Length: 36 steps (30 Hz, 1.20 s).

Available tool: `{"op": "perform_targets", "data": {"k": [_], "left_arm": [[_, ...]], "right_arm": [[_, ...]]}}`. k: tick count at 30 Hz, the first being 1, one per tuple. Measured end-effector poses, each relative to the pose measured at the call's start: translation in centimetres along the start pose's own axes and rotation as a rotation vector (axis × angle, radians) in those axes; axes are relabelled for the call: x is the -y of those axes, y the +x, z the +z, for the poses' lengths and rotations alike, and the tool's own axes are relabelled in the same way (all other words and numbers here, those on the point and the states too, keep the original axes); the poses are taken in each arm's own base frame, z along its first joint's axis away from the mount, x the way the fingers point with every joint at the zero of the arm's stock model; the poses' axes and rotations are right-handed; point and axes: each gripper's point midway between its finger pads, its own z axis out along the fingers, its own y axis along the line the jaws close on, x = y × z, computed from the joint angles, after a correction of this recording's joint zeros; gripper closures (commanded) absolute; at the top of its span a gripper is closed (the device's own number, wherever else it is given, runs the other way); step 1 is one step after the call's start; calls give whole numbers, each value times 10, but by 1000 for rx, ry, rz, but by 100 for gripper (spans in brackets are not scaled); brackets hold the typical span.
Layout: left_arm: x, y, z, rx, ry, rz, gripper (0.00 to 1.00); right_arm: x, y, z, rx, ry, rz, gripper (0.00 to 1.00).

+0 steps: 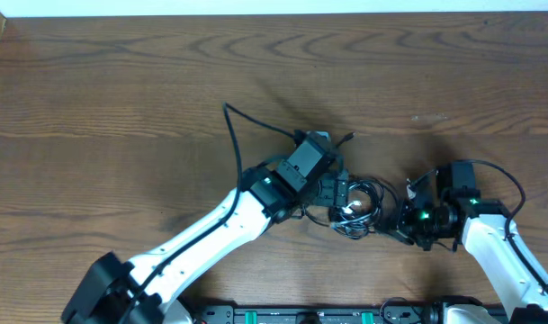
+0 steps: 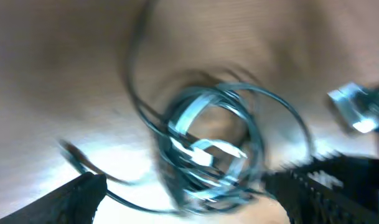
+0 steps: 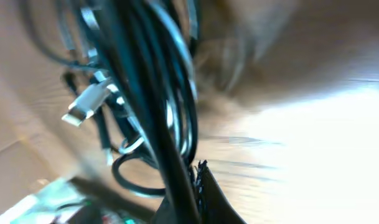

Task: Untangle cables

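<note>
Broadly, a brown wooden table [image 1: 121, 81] fills the overhead view, and both arms reach in from its near edge. The left arm [image 1: 220, 225], white with black joints, slants up towards the middle, while the right arm [image 1: 498, 243] comes in from the lower right corner. Between their ends lie the cables [image 1: 362, 209], a small knot of black loops with a pale bit showing in it, held up off the wood by the right gripper. The left gripper [image 1: 338, 191] sits just beside the knot's left side; its wrist view, though blurred, shows its fingers [image 2: 74, 193] spread wide with the coil lying between them, ungripped. The right gripper [image 1: 405, 221] meets the knot's right edge with its jaws closed, and black strands appear to be pinched there. One loose black cord [image 1: 247, 121] trails from the left gripper's wrist up and left. A white plug [image 3: 83, 109] hangs among the strands in the right wrist view.
</note>
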Motion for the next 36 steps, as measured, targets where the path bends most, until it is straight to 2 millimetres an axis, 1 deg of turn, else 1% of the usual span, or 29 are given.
{"op": "perform_targets", "data": {"k": [3,7,9,12,15,19,21,24,31,36], "left_arm": [[11,11,-1,-66,66,-57,7],[17,24,-3,-135,96,-139,7],[18,26,-3,-152,102,-166,7],[17,31,-4,-176,99,-193,6],[13,37,-5,-202,75,-238,6],[-9,48,-6,-220,-45,-391,6],[-17,48,-6,-204,-93,-475,6],[-22,45,-6,-170,-130,-589,6],[-26,42,-4,-131,-167,-851,6],[-18,36,8,-121,-138,-1017,6]], "right_arm": [[-18,-4,-1,1,-91,5,99],[-53,-18,-8,25,-261,-10,99],[-64,-23,-11,31,-310,-2,99],[-73,-25,-15,22,-354,48,99],[-76,-25,-16,11,-370,88,99],[-78,-24,-16,-3,-380,113,99],[-78,-24,-17,-6,-381,119,99],[-78,-23,-17,-8,-382,122,99],[-78,-23,-17,-9,-383,123,99],[-78,-23,-17,-10,-383,123,99]]}}
